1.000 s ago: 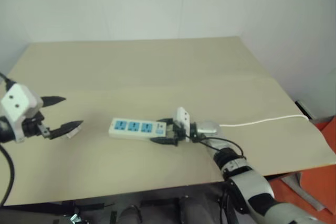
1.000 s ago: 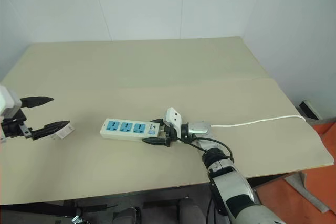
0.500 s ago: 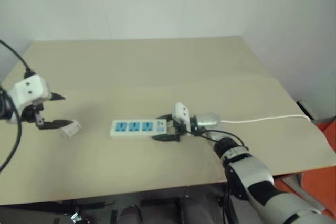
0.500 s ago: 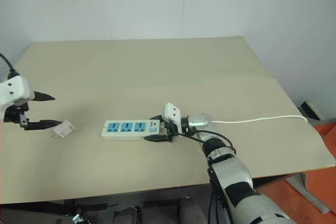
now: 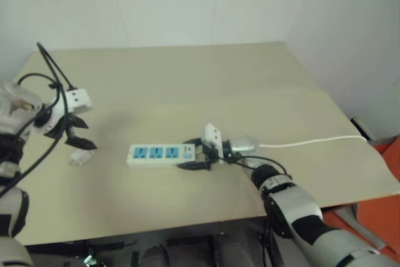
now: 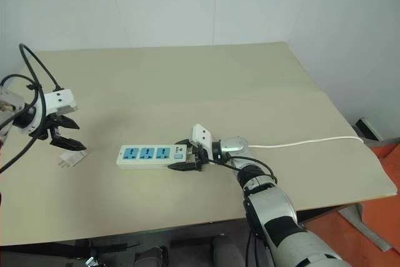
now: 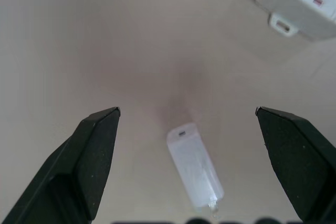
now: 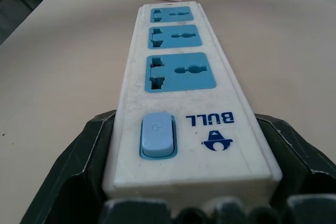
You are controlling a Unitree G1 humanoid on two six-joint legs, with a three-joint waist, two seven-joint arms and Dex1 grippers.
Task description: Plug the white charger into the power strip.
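1. Right wrist view showed the power strip (image 8: 181, 98) held at its switch end between the two fingers of the right gripper (image 6: 186, 156) — both black fingers pressed against its long sides, so the strip was clamped and steady on the table (image 5: 187, 92).
2. All three blue socket faces looked empty; nothing was plugged in yet.
3. The white charger (image 7: 193, 165) lay flat on the table, well apart from the far end of the strip, with its metal prongs visible at one end.
4. The left gripper (image 5: 76, 134) hung just above the charger, pointing steeply down, with its fingers spread wide and the charger between them in the left wrist view — no finger touched it.
5. My judgement: the holding of the strip was done, and the reach to the charger was nearly done.
6. Left to do, as I judge: to close on the charger, lift it, turn the prongs toward a socket, carry it beside the right gripper and press it in.
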